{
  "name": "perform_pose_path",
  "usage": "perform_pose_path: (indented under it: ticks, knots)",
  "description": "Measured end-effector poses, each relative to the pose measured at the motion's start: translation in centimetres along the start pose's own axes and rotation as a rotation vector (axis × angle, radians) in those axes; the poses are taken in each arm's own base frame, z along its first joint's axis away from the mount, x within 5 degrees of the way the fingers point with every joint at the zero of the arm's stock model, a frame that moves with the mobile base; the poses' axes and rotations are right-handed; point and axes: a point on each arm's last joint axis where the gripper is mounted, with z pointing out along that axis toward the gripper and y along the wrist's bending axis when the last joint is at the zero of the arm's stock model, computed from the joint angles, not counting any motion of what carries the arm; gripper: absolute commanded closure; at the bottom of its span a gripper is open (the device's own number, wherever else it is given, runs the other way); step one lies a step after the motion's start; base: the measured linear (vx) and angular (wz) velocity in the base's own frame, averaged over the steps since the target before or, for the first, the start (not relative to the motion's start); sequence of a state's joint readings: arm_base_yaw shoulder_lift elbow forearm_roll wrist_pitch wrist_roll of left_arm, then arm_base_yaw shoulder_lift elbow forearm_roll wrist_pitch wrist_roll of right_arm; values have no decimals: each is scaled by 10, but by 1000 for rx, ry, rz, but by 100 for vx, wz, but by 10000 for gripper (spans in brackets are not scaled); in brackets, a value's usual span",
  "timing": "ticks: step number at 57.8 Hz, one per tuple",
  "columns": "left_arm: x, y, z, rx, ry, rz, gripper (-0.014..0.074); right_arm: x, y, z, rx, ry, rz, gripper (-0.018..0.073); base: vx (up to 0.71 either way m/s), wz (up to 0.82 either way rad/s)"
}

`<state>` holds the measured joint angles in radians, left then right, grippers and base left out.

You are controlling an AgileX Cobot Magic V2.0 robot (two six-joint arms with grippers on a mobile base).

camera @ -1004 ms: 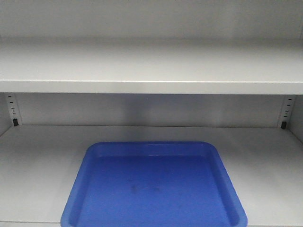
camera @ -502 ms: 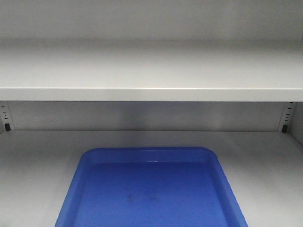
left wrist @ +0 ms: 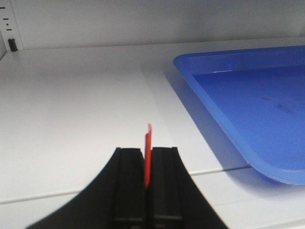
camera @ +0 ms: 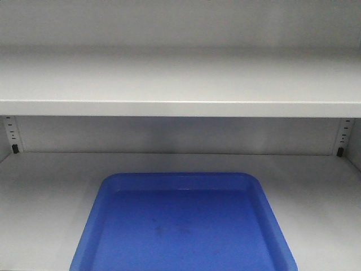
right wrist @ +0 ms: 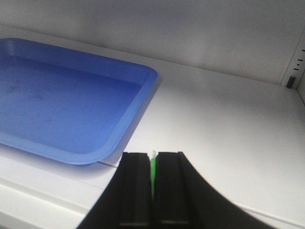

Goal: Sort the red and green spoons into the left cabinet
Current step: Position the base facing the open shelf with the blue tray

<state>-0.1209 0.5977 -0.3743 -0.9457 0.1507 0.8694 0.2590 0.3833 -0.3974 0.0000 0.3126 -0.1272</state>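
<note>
Pinching red spoon (left wrist: pixel 148 139), left gripper (left wrist: pixel 147 153); pinching green spoon (right wrist: pixel 153 177), right gripper (right wrist: pixel 152 158).

Pale grey cabinet (camera: pixel 180 79), evenly lit

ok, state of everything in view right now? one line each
left pincer: shut on the red spoon
red spoon: clamped edge-on, tip poking out past the jaws
right pincer: shut on the green spoon
green spoon: clamped, only a sliver showing
blue tray: flat on the cabinet shelf, no spoon in the part shown
cabinet shelf: carries the tray, no spoon set down yet
</note>
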Motion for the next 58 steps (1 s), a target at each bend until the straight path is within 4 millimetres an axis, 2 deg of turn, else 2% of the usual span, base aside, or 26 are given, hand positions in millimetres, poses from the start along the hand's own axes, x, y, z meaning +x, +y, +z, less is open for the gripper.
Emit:
perform_pose_path:
  ticks: [58]
  knots:
    - [0,0,0,0,0,0,596,0,0,0,0,0,0,557,-1,1]
